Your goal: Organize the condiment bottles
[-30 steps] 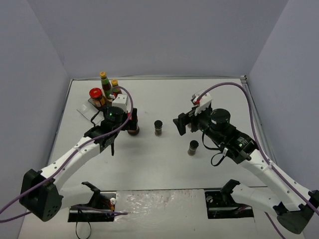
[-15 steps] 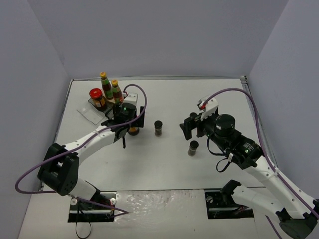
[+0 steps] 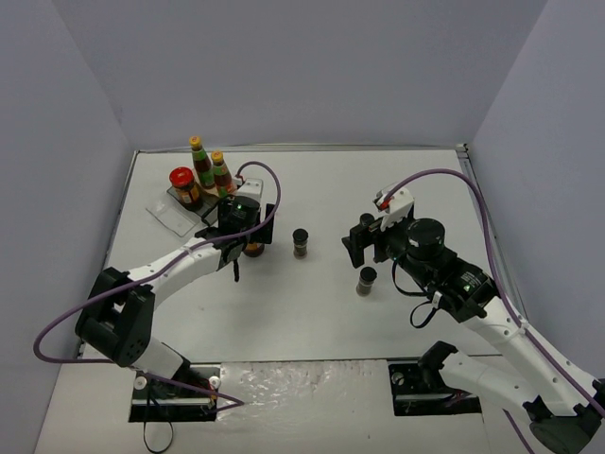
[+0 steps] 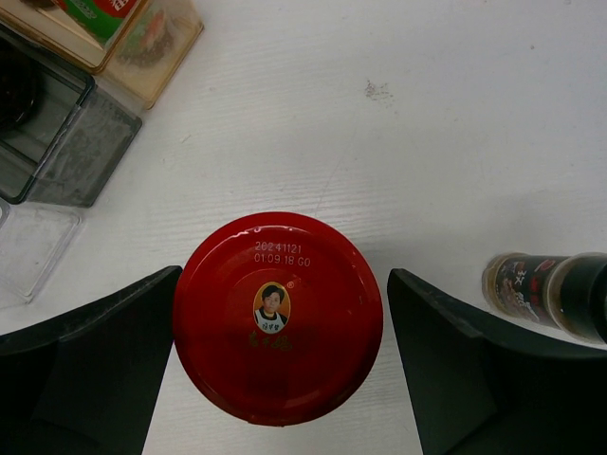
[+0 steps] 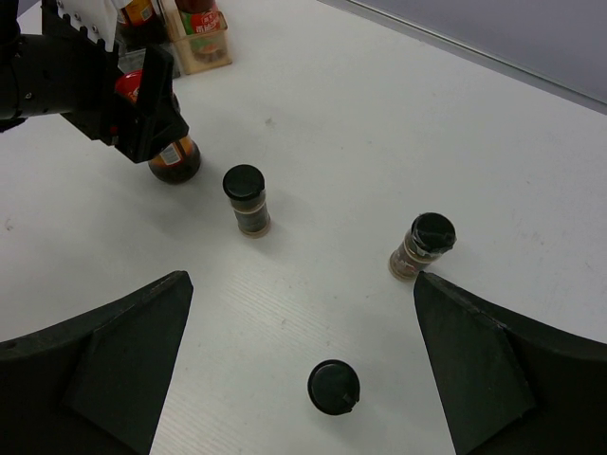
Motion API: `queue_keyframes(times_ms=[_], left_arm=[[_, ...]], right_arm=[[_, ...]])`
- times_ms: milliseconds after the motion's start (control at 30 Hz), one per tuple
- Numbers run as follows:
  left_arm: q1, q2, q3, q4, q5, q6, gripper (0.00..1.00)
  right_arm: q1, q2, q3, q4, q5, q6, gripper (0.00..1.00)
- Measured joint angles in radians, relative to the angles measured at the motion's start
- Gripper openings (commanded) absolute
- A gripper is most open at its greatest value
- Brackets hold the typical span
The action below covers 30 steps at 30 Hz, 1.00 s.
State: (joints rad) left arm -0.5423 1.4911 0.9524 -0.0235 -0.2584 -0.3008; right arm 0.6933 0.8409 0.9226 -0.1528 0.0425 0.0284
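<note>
My left gripper is open and straddles a squat red-lidded jar standing on the table. Its left finger is at the lid's edge, and the right one stands a small gap off. Two yellow-capped sauce bottles and the second red-lidded jar stand on the stepped rack at the back left. My right gripper is open and empty above the table. Three black-capped spice jars show in the right wrist view: one mid-table, one below the gripper, one hidden in the top view.
The rack's clear and tan steps lie up and to the left of the left gripper. A spice jar stands close to the left gripper's right finger. Grey walls close in the table on three sides.
My left arm has swung its elbow in and the gripper has shifted slightly right over the red-lidded jar, which has stayed put. My right gripper has drifted a little toward the near right.
</note>
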Motion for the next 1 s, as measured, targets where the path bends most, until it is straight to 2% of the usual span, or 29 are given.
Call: queue_keyframes(times_ms=[133, 167, 233, 333, 500, 533, 700, 1000], left_arm=[[0.000, 0.010, 0.000, 0.000, 0.001, 0.000, 0.74], [0.000, 0.012, 0.000, 0.000, 0.001, 0.001, 0.69], [0.000, 0.015, 0.000, -0.001, 0.002, 0.002, 0.57], [0.000, 0.016, 0.000, 0.000, 0.003, 0.002, 0.32], [0.000, 0.011, 0.001, -0.012, 0.003, 0.002, 0.03], [0.000, 0.006, 0.002, -0.024, 0.003, 0.003, 0.00], [0.034, -0.049, 0.047, -0.175, 0.009, 0.023, 0.00], [0.307, -0.087, 0.292, -0.257, 0.035, 0.058, 0.00]], right_arm=[[0.000, -0.003, 0.000, -0.001, 0.000, 0.000, 1.00], [0.000, -0.003, 0.000, -0.001, 0.000, 0.000, 1.00], [0.000, -0.003, -0.001, -0.001, 0.000, 0.000, 1.00], [0.000, -0.003, -0.001, -0.001, 0.000, 0.000, 1.00], [0.000, -0.003, -0.001, -0.001, 0.000, 0.000, 1.00], [0.000, -0.003, -0.001, -0.001, 0.000, 0.000, 1.00], [0.000, -0.003, -0.001, -0.002, -0.001, 0.000, 1.00], [0.000, -0.003, -0.001, -0.002, -0.010, 0.000, 1.00]])
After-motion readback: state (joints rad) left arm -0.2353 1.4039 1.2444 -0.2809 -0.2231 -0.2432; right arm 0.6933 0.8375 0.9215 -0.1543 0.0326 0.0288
